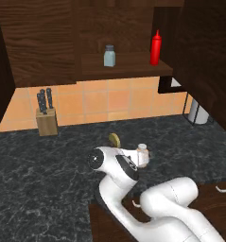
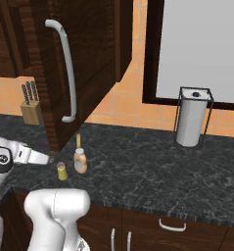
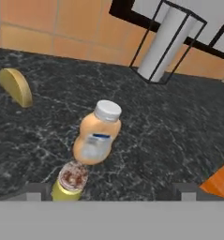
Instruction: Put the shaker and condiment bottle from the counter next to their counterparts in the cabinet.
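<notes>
Jaws spread wide and gripping nothing, the gripper [image 3: 108, 194] hangs low over the counter [image 2: 148, 169], looking down on both targets. The shaker [image 3: 69, 183] stands upright just beside the near-left fingertip, nearer than the condiment bottle [image 3: 96, 133], which stands touching or almost touching it on the far side, so I'd judge the shaker goes first, up to the cabinet [image 1: 128, 71]
</notes>
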